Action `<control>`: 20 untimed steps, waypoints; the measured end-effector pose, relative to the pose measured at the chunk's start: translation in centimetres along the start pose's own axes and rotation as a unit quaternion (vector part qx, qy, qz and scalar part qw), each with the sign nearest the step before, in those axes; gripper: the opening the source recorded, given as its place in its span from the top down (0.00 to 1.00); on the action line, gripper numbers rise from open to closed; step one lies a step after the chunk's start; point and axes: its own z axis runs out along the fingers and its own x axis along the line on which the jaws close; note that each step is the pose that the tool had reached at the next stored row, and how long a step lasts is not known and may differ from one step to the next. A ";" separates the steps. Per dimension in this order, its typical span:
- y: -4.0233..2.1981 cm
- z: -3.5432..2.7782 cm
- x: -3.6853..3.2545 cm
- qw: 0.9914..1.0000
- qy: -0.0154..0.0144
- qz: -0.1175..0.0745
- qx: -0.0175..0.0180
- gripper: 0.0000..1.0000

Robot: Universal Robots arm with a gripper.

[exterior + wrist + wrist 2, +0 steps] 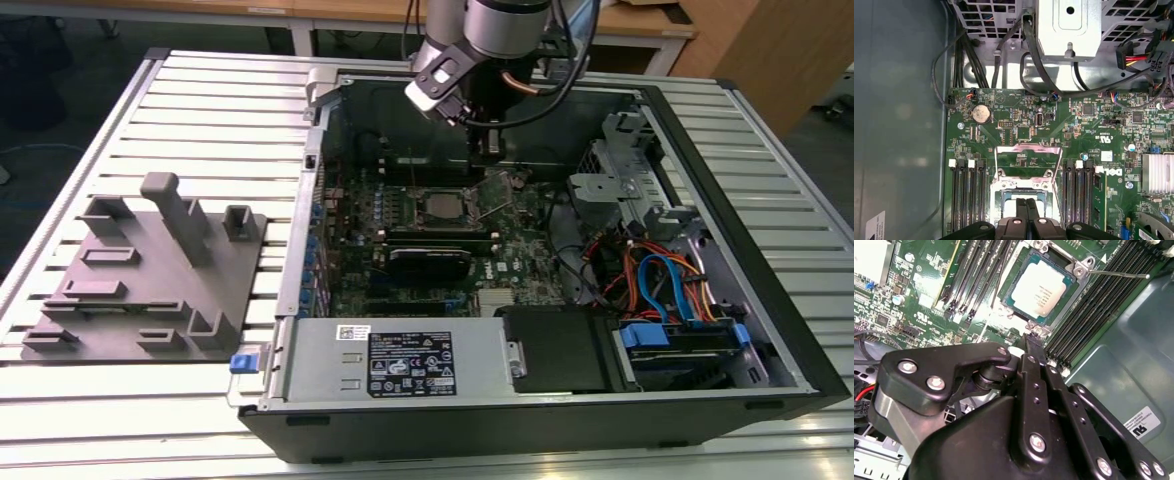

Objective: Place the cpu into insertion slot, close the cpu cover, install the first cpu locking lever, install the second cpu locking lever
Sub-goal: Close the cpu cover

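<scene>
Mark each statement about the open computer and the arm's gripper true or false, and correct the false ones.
1. The cpu lies in the insertion slot. True.
2. The gripper grips the cpu. False: it is shut, empty, by the slot.
3. The grey fixture lies at the exterior view's right of the computer case. False: at its left.
4. A round silver battery sits on the green board. True.
</scene>
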 end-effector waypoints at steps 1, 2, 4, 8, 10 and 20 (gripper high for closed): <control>0.05 0.00 0.00 1.000 0.000 0.000 0.000 0.90; 0.08 0.00 0.00 1.000 0.000 0.000 0.000 0.90; 0.12 0.00 0.00 1.000 0.000 0.000 0.000 0.90; 0.13 0.00 0.00 1.000 0.000 0.000 0.000 0.90; 0.13 0.00 0.00 1.000 0.000 0.000 0.000 0.90; 0.15 -0.64 0.00 1.000 0.000 0.000 0.000 0.90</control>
